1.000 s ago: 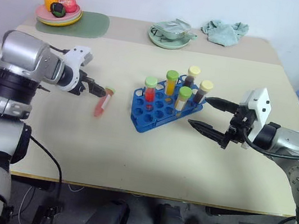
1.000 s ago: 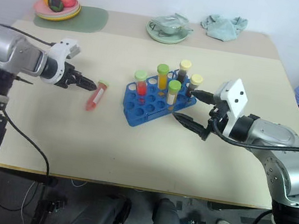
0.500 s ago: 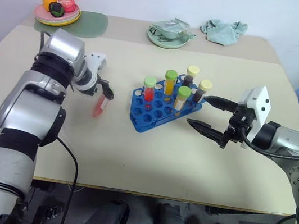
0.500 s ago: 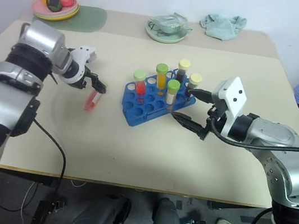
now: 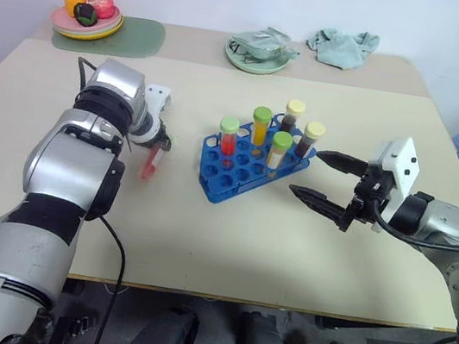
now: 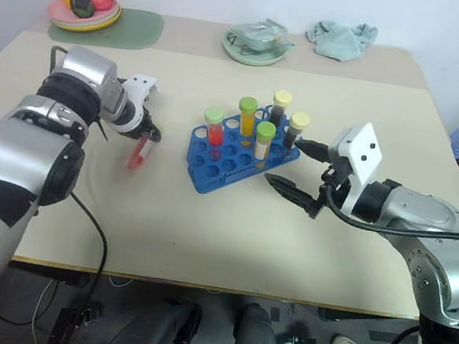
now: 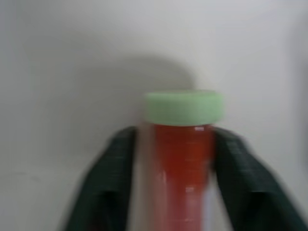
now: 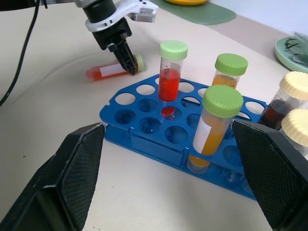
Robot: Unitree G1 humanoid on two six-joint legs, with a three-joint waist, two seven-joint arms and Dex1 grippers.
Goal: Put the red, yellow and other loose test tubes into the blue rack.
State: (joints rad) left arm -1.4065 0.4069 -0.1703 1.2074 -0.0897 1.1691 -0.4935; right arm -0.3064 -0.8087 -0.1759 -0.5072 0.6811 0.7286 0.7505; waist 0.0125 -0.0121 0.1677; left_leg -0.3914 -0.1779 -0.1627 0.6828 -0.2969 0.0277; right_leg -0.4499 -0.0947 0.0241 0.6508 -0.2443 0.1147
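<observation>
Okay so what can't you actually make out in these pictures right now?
- Left wrist view: the red tube between the left end effector's fingers is blurred and cut off by the frame edge, so its lower end is hidden.
- Head views: the left end effector covers the tube's cap.
- Right wrist view: the brown tubes are cut off by the frame edge.
- Contents of the green dish are too small to identify.

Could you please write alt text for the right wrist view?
The left end effector pinches a red tube lying on the table, beyond a blue rack holding five upright tubes. The right end effector's fingers frame the scene, spread wide.
</observation>
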